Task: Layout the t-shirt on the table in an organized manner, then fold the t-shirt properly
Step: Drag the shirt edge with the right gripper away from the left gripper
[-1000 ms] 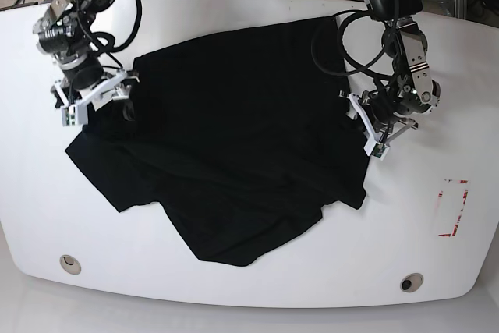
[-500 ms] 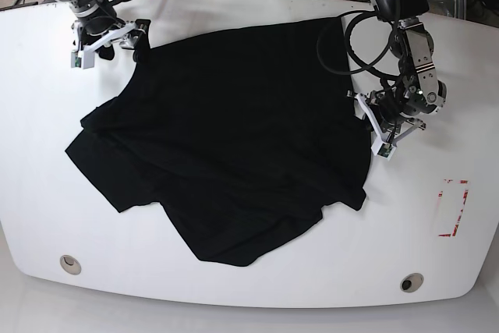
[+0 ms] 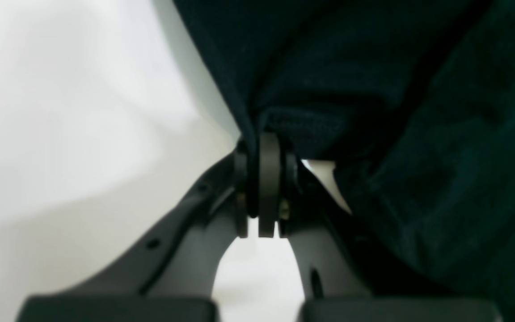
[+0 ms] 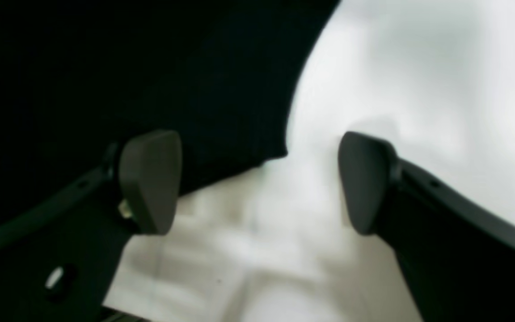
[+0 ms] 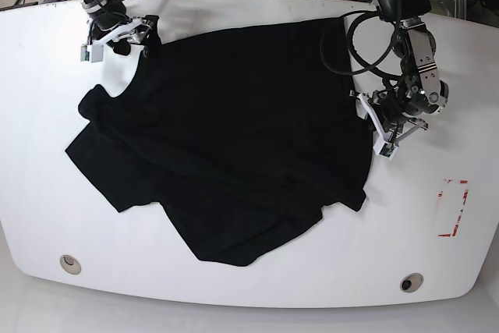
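The black t-shirt (image 5: 234,138) lies spread and creased on the white table (image 5: 39,169), with one sleeve bunched at the left. In the base view my left gripper (image 5: 369,125) sits at the shirt's right edge. The left wrist view shows that gripper (image 3: 262,150) shut on a fold of the t-shirt (image 3: 373,89). At the table's far left corner, my right gripper (image 5: 131,37) hovers by the shirt's upper left corner. Seen from the right wrist, it (image 4: 257,179) is open, and the t-shirt's (image 4: 150,67) edge lies between and behind the fingers, held by neither.
A red tape rectangle (image 5: 454,208) marks the table near its right edge. Two round grey grommets (image 5: 70,263) (image 5: 411,281) sit near the front edge. Cables and a yellow cord run on the floor beyond the far edge.
The right gripper went from the shirt's left side up to the far left corner, leaving that part of the shirt behind. The left gripper drifted slightly right, still holding the shirt's edge.
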